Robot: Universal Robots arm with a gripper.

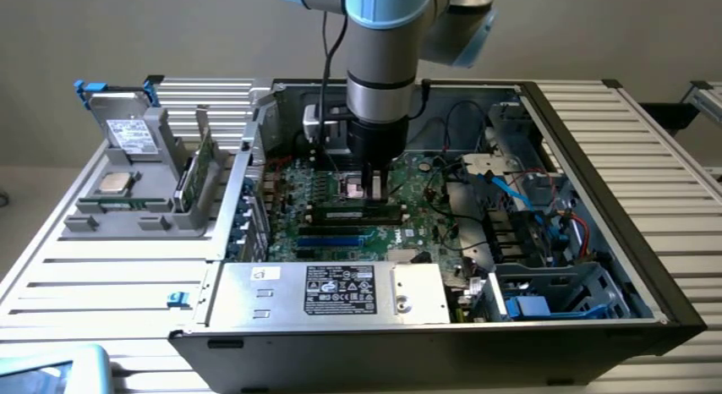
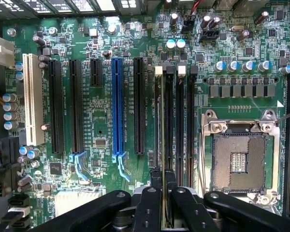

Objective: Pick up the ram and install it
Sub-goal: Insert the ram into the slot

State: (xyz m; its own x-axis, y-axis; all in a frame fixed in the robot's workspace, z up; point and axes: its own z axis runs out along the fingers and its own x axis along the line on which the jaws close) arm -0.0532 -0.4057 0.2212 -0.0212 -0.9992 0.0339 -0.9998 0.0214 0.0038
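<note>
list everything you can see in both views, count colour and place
ram: one, green, edge-on between the fingers, lined up over the black memory slots
motherboard: one, green, inside the open computer case
processor socket: one, silver frame, empty, beside the memory slots
expansion slots: one blue, one white, several black, across the motherboard
power supply: one, silver, front of the computer case
computer case: one, black, on the table
fixture: one, grey, exterior view's left of the computer case
processor chip: one, silver, lying in the fixture
table: one, white slats, under everything
robot arm: one, grey with blue caps, reaching down into the computer case
fingers: two, black, shut on the ram
</note>
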